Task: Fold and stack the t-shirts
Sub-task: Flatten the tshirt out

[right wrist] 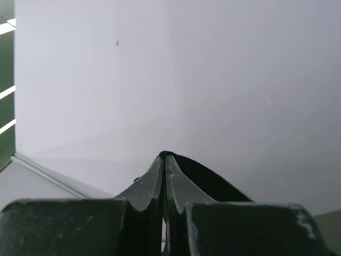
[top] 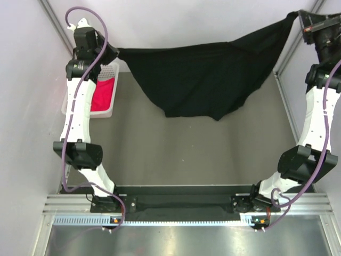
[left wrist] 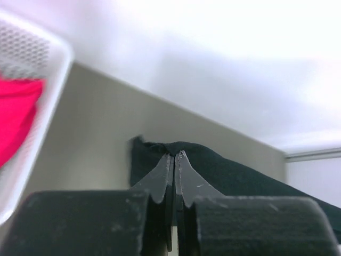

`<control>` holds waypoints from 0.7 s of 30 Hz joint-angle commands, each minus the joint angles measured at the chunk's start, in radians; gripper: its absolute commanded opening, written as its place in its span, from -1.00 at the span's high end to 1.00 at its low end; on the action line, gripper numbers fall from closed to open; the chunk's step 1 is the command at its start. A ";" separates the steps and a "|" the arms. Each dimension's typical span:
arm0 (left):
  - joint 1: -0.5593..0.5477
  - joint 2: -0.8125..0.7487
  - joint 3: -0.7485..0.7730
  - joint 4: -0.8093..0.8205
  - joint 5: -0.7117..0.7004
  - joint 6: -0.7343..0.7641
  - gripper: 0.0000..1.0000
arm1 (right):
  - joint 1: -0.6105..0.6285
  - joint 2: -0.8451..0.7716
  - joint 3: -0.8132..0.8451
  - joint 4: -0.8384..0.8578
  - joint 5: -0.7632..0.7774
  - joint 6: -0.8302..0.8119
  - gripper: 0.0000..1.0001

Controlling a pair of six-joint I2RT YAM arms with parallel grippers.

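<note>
Two arms held one large, solid black cloth t-shirt (top: 202,74) stretched in the air between them, over the far half of the grey table (top: 186,154). The left gripper (left wrist: 175,156) had its jaws pressed together on one corner of that black cloth, at the far left near the back wall. In the left wrist view the dark fabric bunched right at the tips of the fingers (left wrist: 160,178) and trailed off to the right.

The right gripper (right wrist: 165,156) was clamped just as tightly on the opposite corner, high up in the far right corner of the cell. Its wrist view showed a strip of black fabric running from the tips down to the right against the pale wall.

From above, the shirt's upper edge ran in a sagging line from the left grip up to the higher right grip. The body hung below it in a loose belly whose lowest folds reached toward the middle of the table. Whether those folds touched the surface could not be told.

One bright red-pink cloth t-shirt (top: 104,95) lay crumpled inside the white plastic lattice basket (top: 113,72), which sat on the table at the far left, partly under the left arm. The held left corner of the black shirt hung near the basket's far end, apart from the red-pink one.
</note>
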State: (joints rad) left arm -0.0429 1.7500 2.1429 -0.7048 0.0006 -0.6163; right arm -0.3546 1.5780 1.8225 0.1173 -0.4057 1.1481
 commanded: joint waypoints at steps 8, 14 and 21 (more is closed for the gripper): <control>0.060 0.135 0.156 0.384 0.236 -0.187 1.00 | -0.032 0.077 0.167 0.219 -0.028 0.099 1.00; 0.061 -0.055 0.057 0.439 0.263 -0.117 1.00 | -0.055 -0.044 0.187 0.183 -0.033 0.053 1.00; 0.060 -0.334 -0.063 0.427 0.176 -0.017 1.00 | -0.155 -0.243 0.205 0.140 -0.018 0.041 1.00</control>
State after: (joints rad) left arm 0.0067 1.5700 2.0827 -0.3996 0.2367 -0.7033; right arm -0.4591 1.4895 1.9511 0.1848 -0.4530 1.2011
